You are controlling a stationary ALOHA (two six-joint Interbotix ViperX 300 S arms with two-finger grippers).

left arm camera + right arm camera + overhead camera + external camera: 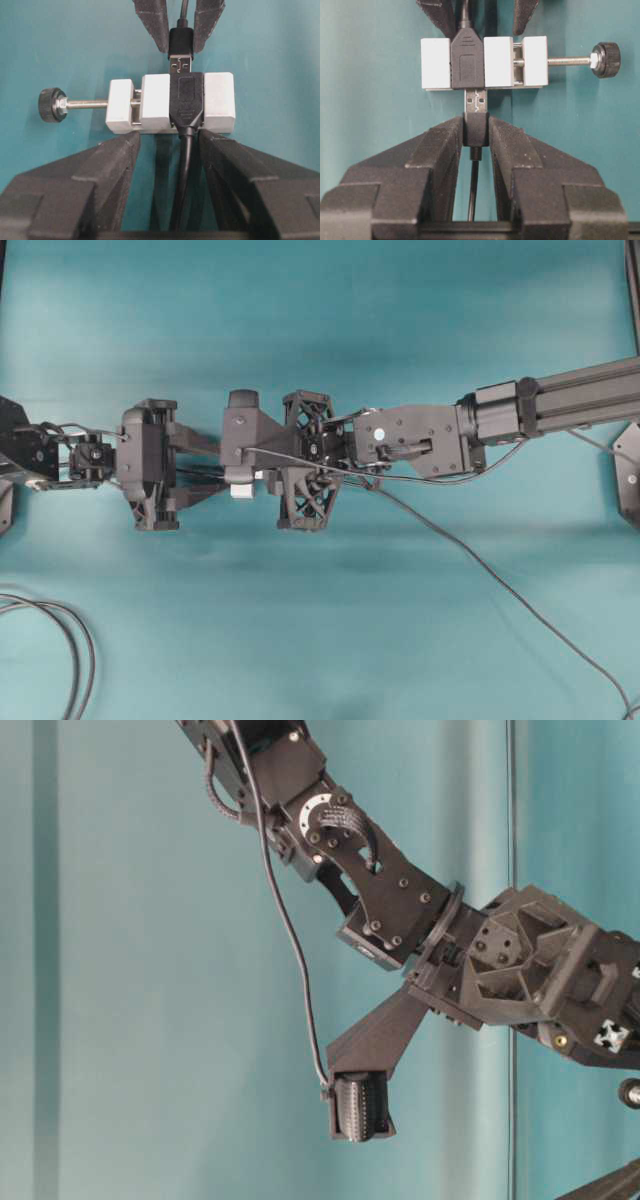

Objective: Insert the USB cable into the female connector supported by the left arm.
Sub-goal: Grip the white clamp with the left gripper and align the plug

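The female connector [186, 100] is a black socket clamped in a white block [155, 102] with a screw and black knob [51, 104]. My left gripper [170, 142] is at the block, with a finger on each side of the socket's cable. My right gripper [476, 125] is shut on the black plug [476, 131] of the USB cable. Its silvery tip [476, 101] lines up with the socket [467, 62] and meets its mouth, with most of the metal still showing. From overhead, only one end of the block [243, 491] shows between the two grippers.
The right arm's wrist camera [241, 435] covers most of the block from overhead. The USB cable [520, 600] trails to the lower right over the teal surface. Looped dark cables [75, 645] lie at the lower left. The table-level view shows only an arm and its camera bracket [375, 1035].
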